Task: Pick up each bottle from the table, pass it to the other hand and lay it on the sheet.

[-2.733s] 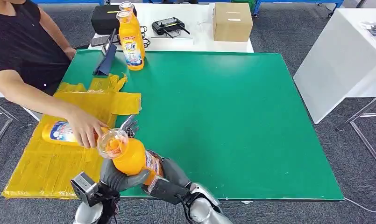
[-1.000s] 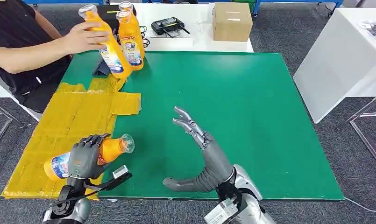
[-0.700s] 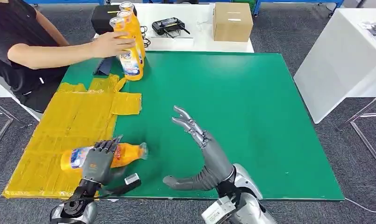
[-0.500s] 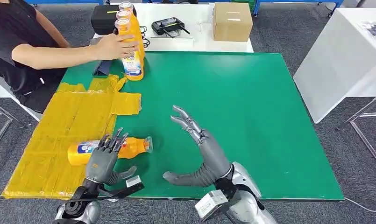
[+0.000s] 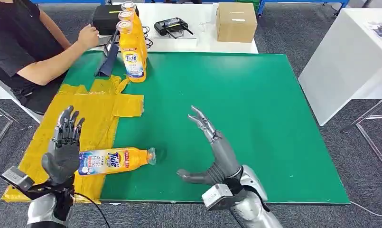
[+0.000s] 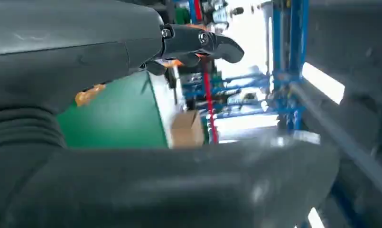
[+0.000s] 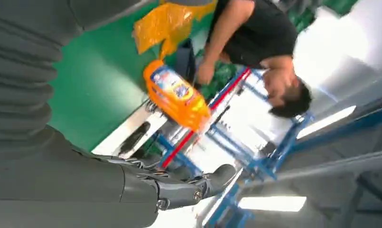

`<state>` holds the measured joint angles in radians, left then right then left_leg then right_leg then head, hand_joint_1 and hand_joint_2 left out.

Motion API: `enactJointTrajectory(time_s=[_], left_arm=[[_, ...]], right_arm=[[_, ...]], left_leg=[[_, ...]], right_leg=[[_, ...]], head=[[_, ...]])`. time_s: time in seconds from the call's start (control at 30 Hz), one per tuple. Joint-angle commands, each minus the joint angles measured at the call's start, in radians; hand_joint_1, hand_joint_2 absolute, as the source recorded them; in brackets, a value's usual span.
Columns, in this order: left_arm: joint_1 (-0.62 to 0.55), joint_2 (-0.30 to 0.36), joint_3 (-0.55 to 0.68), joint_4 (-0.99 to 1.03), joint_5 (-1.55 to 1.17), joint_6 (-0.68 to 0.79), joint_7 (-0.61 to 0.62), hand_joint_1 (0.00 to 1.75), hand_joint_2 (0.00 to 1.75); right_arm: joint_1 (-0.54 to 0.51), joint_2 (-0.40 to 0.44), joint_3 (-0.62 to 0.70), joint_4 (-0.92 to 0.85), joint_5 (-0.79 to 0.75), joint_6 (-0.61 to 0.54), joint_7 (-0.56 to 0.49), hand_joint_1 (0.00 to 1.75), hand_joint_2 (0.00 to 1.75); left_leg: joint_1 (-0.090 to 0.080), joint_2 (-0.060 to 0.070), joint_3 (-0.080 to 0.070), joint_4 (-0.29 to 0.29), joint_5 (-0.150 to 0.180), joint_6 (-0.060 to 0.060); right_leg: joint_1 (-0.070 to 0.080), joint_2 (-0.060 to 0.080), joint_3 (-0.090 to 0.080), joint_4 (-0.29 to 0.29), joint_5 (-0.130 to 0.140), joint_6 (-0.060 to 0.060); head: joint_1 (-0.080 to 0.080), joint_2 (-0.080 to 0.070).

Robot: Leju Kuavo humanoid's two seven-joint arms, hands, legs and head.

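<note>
Green surface (image 5: 255,118) bare mid & right. Far-left corner blocked: upright bottles (image 5: 131,47), person's arm (image 5: 51,66). Lying bottle (image 5: 115,160) straddles sheet (image 5: 84,118) edge.

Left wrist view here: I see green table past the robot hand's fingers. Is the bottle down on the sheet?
Observer: Only partly. The bottle lies on its side, base end on the yellow sheet, the rest over the green table.
Operator: Is the left robot hand gripping it?
Observer: No. The left robot hand is raised with fingers spread, gripping nothing.
Operator: Any more to pick?
Observer: Three standing bottles at the far edge.
</note>
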<state>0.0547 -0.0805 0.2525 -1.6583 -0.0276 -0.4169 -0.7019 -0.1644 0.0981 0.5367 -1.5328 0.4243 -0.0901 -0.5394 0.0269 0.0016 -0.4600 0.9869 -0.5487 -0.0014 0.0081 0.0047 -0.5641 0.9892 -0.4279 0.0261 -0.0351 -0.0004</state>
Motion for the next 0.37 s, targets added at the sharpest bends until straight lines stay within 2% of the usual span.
enactJointTrajectory(time_s=[0.03, 0.07, 0.1, 0.13, 0.17, 0.2, 0.23, 0.27, 0.3, 0.33, 0.37], left_arm=[[0.105, 0.042, -0.302, -0.244, -0.21, 0.404, 0.004, 0.0, 0.0], [0.112, 0.057, -0.339, -0.286, -0.253, 0.464, 0.004, 0.0, 0.0], [0.124, 0.074, -0.399, -0.235, -0.412, 0.492, 0.004, 0.0, 0.0], [0.134, 0.037, -0.434, -0.144, -0.552, 0.412, 0.062, 0.0, 0.0], [0.136, 0.03, -0.462, -0.09, -0.594, 0.425, 0.037, 0.0, 0.0], [0.151, 0.049, -0.539, -0.091, -0.606, 0.565, 0.004, 0.0, 0.0], [0.164, 0.057, -0.551, -0.096, -0.603, 0.58, 0.004, 0.0, 0.0], [0.164, 0.084, -0.597, -0.151, -0.497, 0.621, 0.004, 0.0, 0.0], [0.135, 0.165, -0.685, -0.219, -0.419, 0.716, 0.004, 0.0, 0.0], [0.134, 0.148, -0.66, -0.18, -0.491, 0.664, 0.004, 0.0, 0.0], [0.134, 0.111, -0.622, -0.154, -0.55, 0.566, 0.035, 0.0, 0.0]], right_arm=[[0.129, 0.055, -0.105, -0.073, 0.019, -0.151, -0.134, 0.0, 0.0], [0.145, 0.044, -0.093, -0.116, 0.06, -0.146, -0.097, 0.0, 0.0], [0.138, 0.031, -0.052, -0.111, 0.166, -0.106, -0.007, 0.0, 0.0], [0.127, 0.037, -0.012, -0.065, 0.233, -0.122, 0.012, 0.0, 0.0], [0.132, 0.051, -0.01, -0.049, 0.226, -0.181, -0.026, 0.0, 0.0], [0.176, 0.062, -0.033, -0.103, 0.133, -0.255, -0.103, 0.0, 0.0], [0.19, 0.051, -0.036, -0.131, 0.127, -0.255, -0.104, 0.0, 0.0], [0.218, 0.052, -0.055, -0.189, 0.07, -0.254, -0.118, 0.0, 0.0], [0.246, 0.063, -0.069, -0.227, 0.101, -0.296, -0.157, 0.0, 0.0], [0.224, 0.05, -0.007, -0.197, 0.235, -0.244, -0.084, 0.0, 0.0], [0.188, 0.039, 0.05, -0.139, 0.294, -0.183, -0.026, 0.0, 0.0]], left_leg=[[-0.001, -0.003, 0.001, -0.002, 0.0, 0.002], [-0.001, -0.004, -0.001, 0.0, 0.0, 0.001], [-0.001, -0.004, -0.001, 0.0, 0.0, 0.001], [-0.001, -0.004, -0.002, 0.001, 0.0, 0.001], [-0.002, -0.003, 0.0, -0.002, 0.0, 0.002], [-0.003, -0.001, 0.002, -0.003, 0.0, 0.001], [-0.003, 0.0, 0.004, -0.005, 0.001, 0.002], [-0.004, -0.003, 0.001, -0.003, 0.0, 0.002], [-0.005, -0.004, 0.0, -0.003, 0.001, 0.002], [-0.002, -0.005, -0.005, 0.001, 0.0, 0.001], [-0.003, -0.004, -0.004, 0.0, 0.0, 0.001]], right_leg=[[-0.001, -0.004, 0.002, -0.002, -0.001, 0.001], [0.0, -0.004, 0.0, 0.0, -0.001, 0.0], [0.0, -0.004, -0.001, 0.0, -0.001, 0.0], [0.0, -0.004, -0.002, 0.0, -0.001, 0.0], [-0.001, -0.004, 0.0, -0.001, -0.001, 0.001], [-0.002, -0.001, 0.002, -0.002, 0.0, 0.001], [-0.002, -0.001, 0.003, -0.003, 0.0, 0.001], [-0.004, -0.003, 0.001, -0.002, 0.0, 0.001], [-0.005, -0.004, 0.001, -0.002, 0.0, 0.001], [-0.002, -0.005, -0.003, 0.0, -0.001, 0.0], [-0.003, -0.004, -0.003, 0.0, -0.001, 0.0]], head=[[0.0, 0.0], [0.0, 0.0], [0.0, 0.0], [0.0, 0.0], [0.0, 0.0], [0.0, 0.0], [-0.001, 0.0], [0.0, 0.0], [0.0, 0.0], [0.001, 0.0], [0.001, 0.0]])
